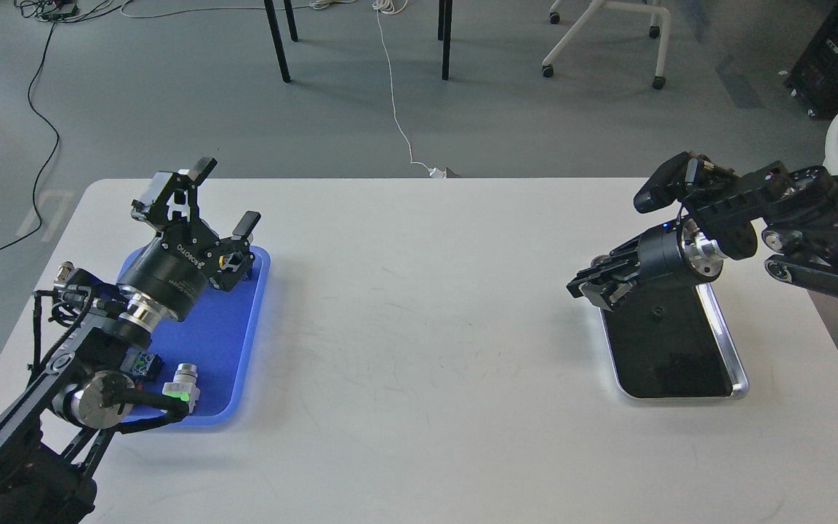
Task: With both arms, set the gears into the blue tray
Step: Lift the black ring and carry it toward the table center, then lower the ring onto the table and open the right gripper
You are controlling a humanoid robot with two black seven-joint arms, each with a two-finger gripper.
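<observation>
Left hand point(224, 195) hovers over the far end of the blue tray point(233, 342), left of frame — fingers spread wide, nothing between them. Right hand point(588, 285) sits low at the far end of the steel tray point(732, 364), right of frame; seen from the side and dark, its fingers nearly closed.

One gear point(656, 314) shows as a small black toothed wheel on the steel tray's dark mirror bottom, just below the right hand. A second gear is not made out. Green-capped switch point(182, 386) stands near the blue tray's near end, with another small part point(144, 362) beside it, partly behind the left arm.

Handling, as a guess — the gear looks rigid, very light, flat and thin. Hard to pinch off a slick bottom; likely best taken across its rim with fingertips close to the surface, or it may skate away.

White table point(419, 291), matte, faintly scuffed, well lit. Grey floor beyond, with cables, chair legs and castors along the top of frame.
</observation>
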